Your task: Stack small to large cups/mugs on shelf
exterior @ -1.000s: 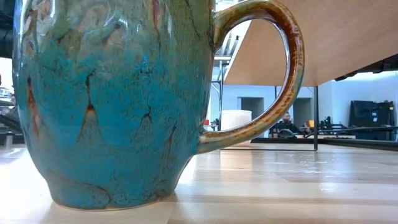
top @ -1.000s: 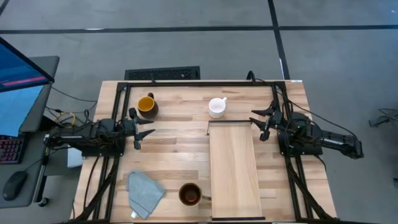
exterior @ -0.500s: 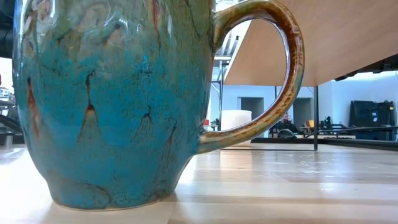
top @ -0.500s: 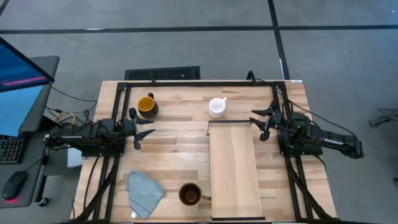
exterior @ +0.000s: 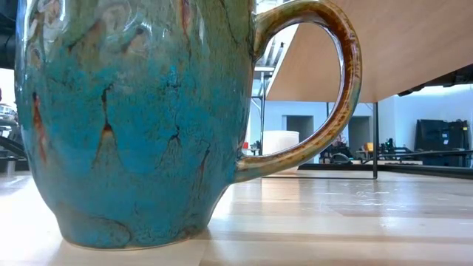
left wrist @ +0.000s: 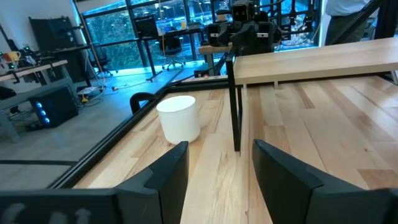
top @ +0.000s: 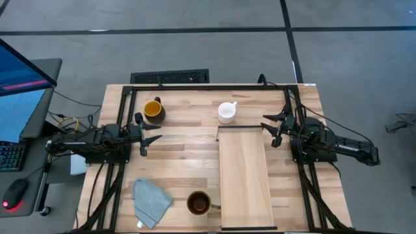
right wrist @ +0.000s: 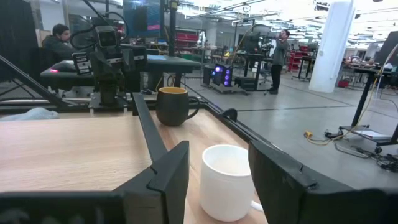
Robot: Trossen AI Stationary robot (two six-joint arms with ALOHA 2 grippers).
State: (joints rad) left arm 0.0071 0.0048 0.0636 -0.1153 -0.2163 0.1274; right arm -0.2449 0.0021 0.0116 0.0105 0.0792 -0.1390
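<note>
The pale wooden shelf (top: 245, 175) stands on thin black legs on the table's right half. A small white mug (top: 227, 112) stands on the table at the shelf's far end. A mug that is dark outside and yellow inside (top: 153, 109) stands at the far left. A third mug (top: 199, 203), dark brown inside and glazed teal outside (exterior: 133, 118), stands near the near edge beside the shelf. My left gripper (top: 144, 136) is open and empty at the left side, pointing toward the white mug (left wrist: 179, 118). My right gripper (top: 276, 127) is open and empty at the shelf's far right corner, close to the white mug (right wrist: 227, 180).
A grey-blue cloth (top: 151, 198) lies at the near left, beside the brown mug. A black frame (top: 208, 86) runs along the table's far and side edges. A desk with a monitor (top: 19, 71) stands off the table's left. People (right wrist: 283, 40) stand in the room beyond.
</note>
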